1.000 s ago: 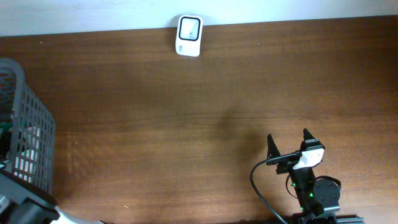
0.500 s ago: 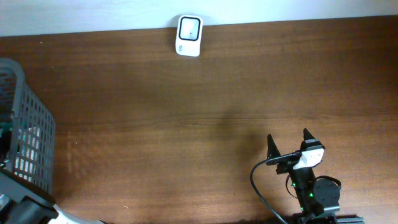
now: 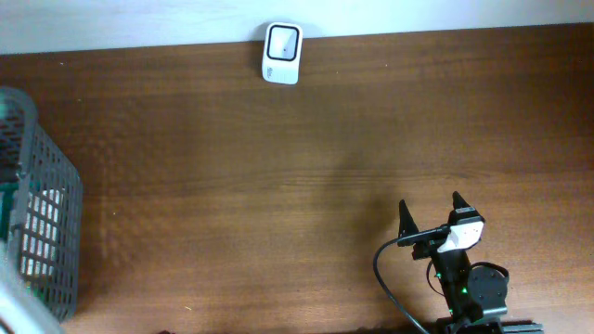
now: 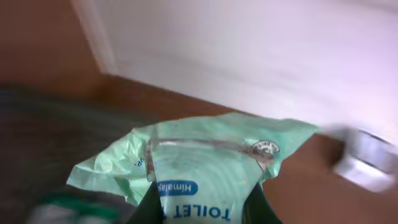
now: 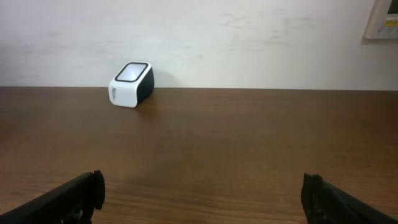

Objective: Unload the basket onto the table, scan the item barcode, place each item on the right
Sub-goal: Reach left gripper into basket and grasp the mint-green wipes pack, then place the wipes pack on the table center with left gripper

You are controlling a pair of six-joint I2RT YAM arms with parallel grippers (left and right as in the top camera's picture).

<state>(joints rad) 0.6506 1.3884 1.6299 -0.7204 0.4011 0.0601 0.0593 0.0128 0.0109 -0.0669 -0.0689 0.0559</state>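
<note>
A pale green packet (image 4: 205, 162) with blue lettering fills the lower middle of the left wrist view. My left gripper (image 4: 204, 210) is shut on it, one dark finger on each side, and the packet is lifted clear of the dark basket below. The white scanner (image 3: 281, 53) stands at the table's far edge, and shows as a white blur at the right of the left wrist view (image 4: 367, 165). My right gripper (image 3: 432, 211) rests open near the front right, pointing at the scanner (image 5: 132, 84), nothing between its fingers. No barcode shows on the packet.
A grey mesh basket (image 3: 37, 223) stands at the table's left edge with white and green items inside. A white wall runs behind the scanner. The left arm is only a pale blur at the overhead view's lower left corner.
The left arm's dark and white parts at the lower left corner have shifted out to a blur at the frame edge. The right arm and the scanner have not moved.
</note>
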